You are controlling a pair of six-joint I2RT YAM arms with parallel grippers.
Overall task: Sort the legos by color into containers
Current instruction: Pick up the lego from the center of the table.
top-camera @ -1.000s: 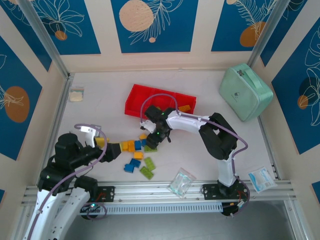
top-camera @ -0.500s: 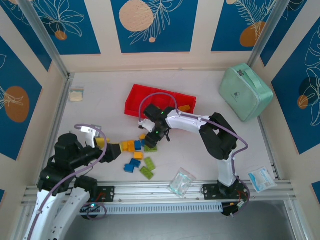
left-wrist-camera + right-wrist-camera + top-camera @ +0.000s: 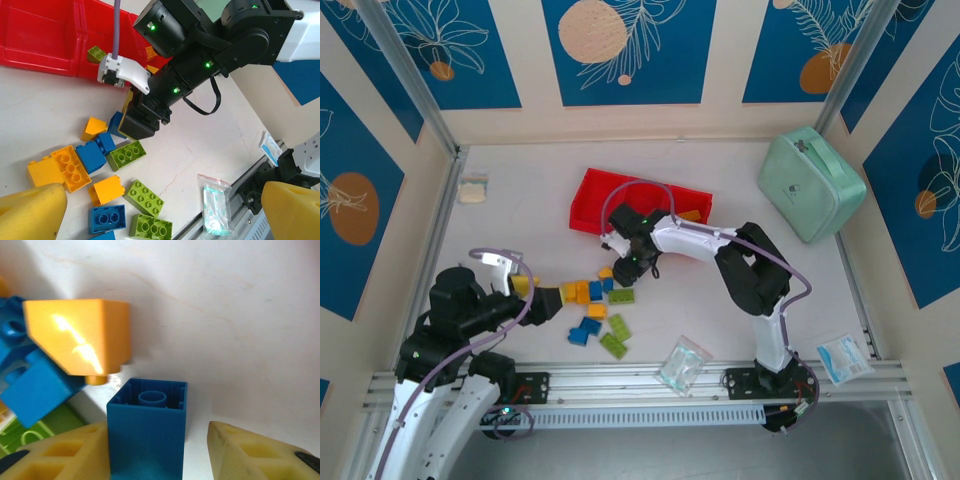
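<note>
Top external view: sorting has barely begun. We count a couple of legos (image 3: 582, 292) in the red tray (image 3: 595, 195); about a dozen lie loose on the bench (image 3: 700, 300) at its 7 o'clock. Our right hand (image 3: 625, 258), fingers parted, straddles a blue brick (image 3: 147, 435); our left hand (image 3: 548, 300) hangs open at the pile's 9 o'clock.

Bright even light, soft shadows; glare on orange brick (image 3: 80, 337), wrist close-ups blurry.

Legos (image 3: 595, 311) in front of tray (image 3: 588, 200)
</note>
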